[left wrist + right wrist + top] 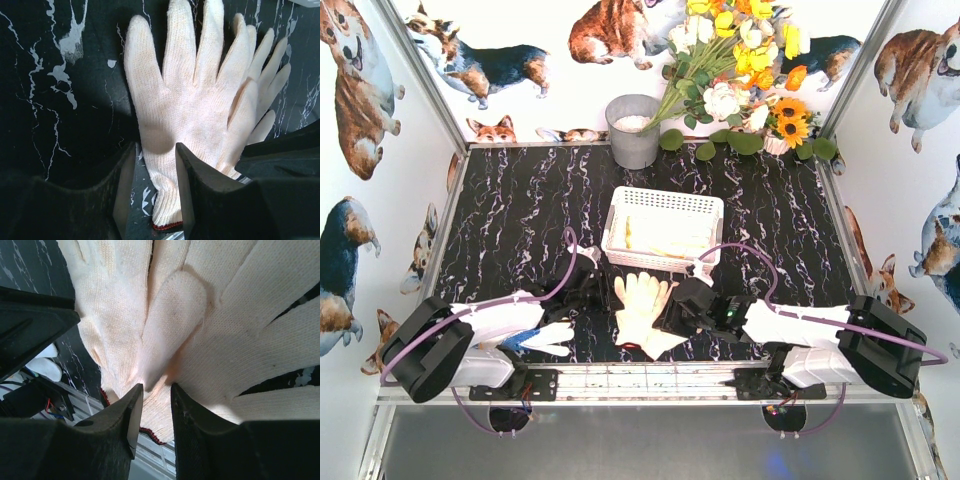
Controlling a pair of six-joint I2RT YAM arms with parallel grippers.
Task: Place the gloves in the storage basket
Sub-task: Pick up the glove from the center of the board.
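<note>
Two cream gloves (640, 305) lie side by side, partly overlapping, on the dark marbled table just before the white storage basket (665, 196), which holds more pale gloves (670, 236). My left gripper (594, 291) (154, 150) straddles the red-edged cuff of the left glove (190, 100). Its jaws are narrow but open, with bare table showing beside the left finger (122, 180). The second glove (262, 80) peeks out at its right. My right gripper (678, 306) (156, 390) is slightly open over the right glove (240, 325). A blue-dotted glove (535, 340) lies under the left arm.
A grey metal bucket (633, 130) and a bunch of artificial flowers (740, 80) stand at the back behind the basket. Dog-print walls close in the left, right and rear. An aluminium rail (640, 376) runs along the near edge just in front of the gloves' cuffs.
</note>
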